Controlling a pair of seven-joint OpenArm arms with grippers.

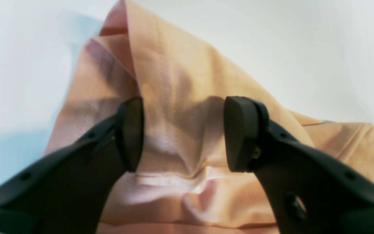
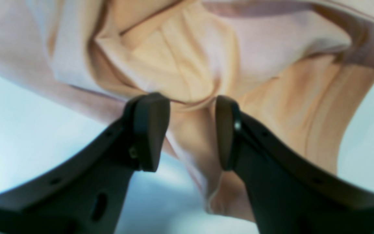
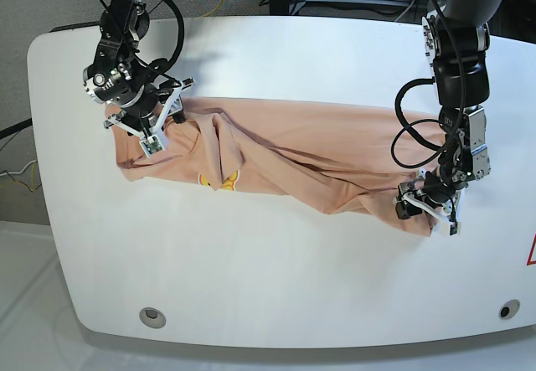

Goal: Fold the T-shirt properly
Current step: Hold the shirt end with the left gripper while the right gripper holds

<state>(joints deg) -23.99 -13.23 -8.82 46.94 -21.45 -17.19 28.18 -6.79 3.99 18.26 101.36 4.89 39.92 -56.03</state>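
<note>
Both grippers sit at opposite ends of the T-shirt (image 3: pixel 285 166), which lies stretched across the white table (image 3: pixel 276 279) as a long, rumpled band running from about 9 o'clock to 3 o'clock in the base view. Its cloth is peach to salmon-pink, creased in long diagonal folds, with a small yellow print (image 3: pixel 219 180) showing near the lower edge toward the 9 o'clock end.

At the 3 o'clock end the left gripper (image 3: pixel 427 206) is down at the shirt's edge, with the cloth reaching away from it toward 9 o'clock. In the left wrist view the left gripper's (image 1: pixel 183 135) jaws stand wide apart, one on each side of a raised ridge of fabric with a stitched hem, and a clear gap shows between each pad and the cloth; the jaws are released, straddling the fold without pinching it.

At the 9 o'clock end the right gripper (image 3: pixel 155 124) rests over the bunched upper corner of the shirt. In the right wrist view the right gripper's (image 2: pixel 192 133) jaws are parted less widely, and a hanging fold of the pink fabric passes between them and drops toward 6 o'clock. That view is blurred, and I cannot tell whether the pads press the cloth or merely flank it.
</note>
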